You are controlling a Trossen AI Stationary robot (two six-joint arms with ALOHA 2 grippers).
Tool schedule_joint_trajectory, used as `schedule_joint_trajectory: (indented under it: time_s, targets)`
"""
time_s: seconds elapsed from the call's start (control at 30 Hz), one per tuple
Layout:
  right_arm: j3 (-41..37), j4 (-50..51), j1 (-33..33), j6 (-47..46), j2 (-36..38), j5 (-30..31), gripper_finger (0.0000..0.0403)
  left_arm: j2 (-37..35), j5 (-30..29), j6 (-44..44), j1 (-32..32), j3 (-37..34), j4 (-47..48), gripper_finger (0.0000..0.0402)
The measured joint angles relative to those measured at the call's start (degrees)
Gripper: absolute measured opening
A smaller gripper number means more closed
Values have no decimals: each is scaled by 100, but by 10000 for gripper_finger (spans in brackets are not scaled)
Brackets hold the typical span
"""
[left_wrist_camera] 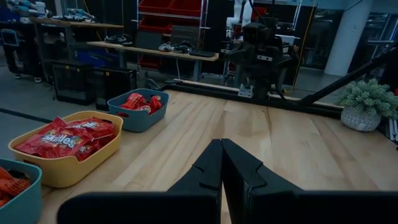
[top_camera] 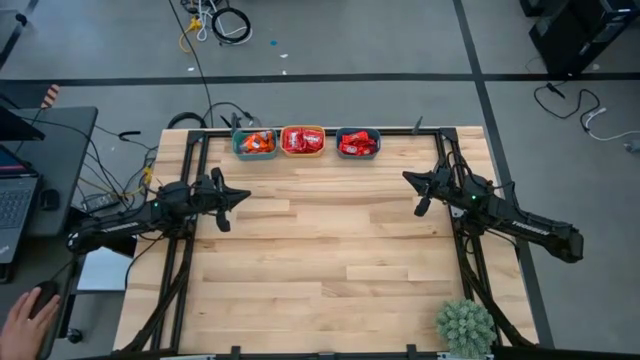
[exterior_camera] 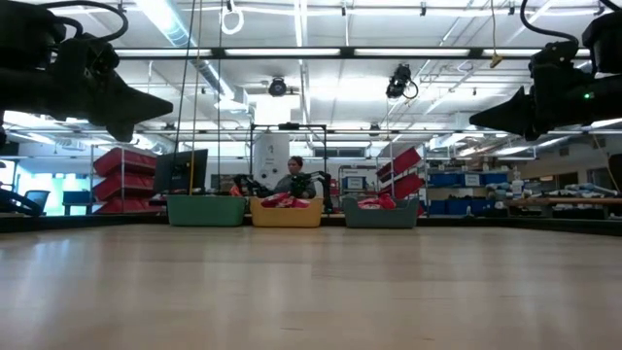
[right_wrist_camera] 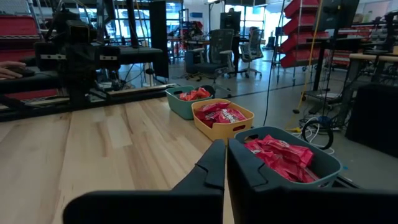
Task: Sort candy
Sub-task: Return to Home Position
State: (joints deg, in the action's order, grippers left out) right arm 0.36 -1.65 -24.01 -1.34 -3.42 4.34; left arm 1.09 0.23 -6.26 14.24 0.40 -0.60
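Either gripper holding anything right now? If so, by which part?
Nothing held. Left gripper and right gripper are both shut and empty, above the table; the candy lies in the bins.

Table (top_camera: pixel 330 240) of pale wood planks, smooth with a soft sheen; at its twelve o'clock edge, matt plastic bowls (left_wrist_camera: pixel 74 168) hold candy (left_wrist_camera: pixel 62 140) in glossy crinkled wrappers

The left matte black jointed arm (top_camera: pixel 120 225) and the right matte black jointed arm (top_camera: pixel 535 225) are showing blocky, angular housings, each glowing with a small green light (top_camera: pixel 155 207). The left black two-finger gripper (top_camera: pixel 238 196) and the right black two-finger gripper (top_camera: pixel 410 180) are tapering into flat, wedge-shaped fingers (left_wrist_camera: pixel 205 171).
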Motion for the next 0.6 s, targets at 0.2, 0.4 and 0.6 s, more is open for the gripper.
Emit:
schedule_joint_trajectory:
  time_s: [0.2, 0.4, 0.6]
  targets:
    - [0, 0, 0, 0, 0, -2, 2, -1, 0, 0, -1, 0, 1, 10]
    - [0, 0, 0, -2, 2, -2, 2, 1, 0, 0, -1, 0, 2, 10]
    - [0, 0, 0, -1, 1, -1, 4, 1, -2, 0, -2, 0, 2, 10]
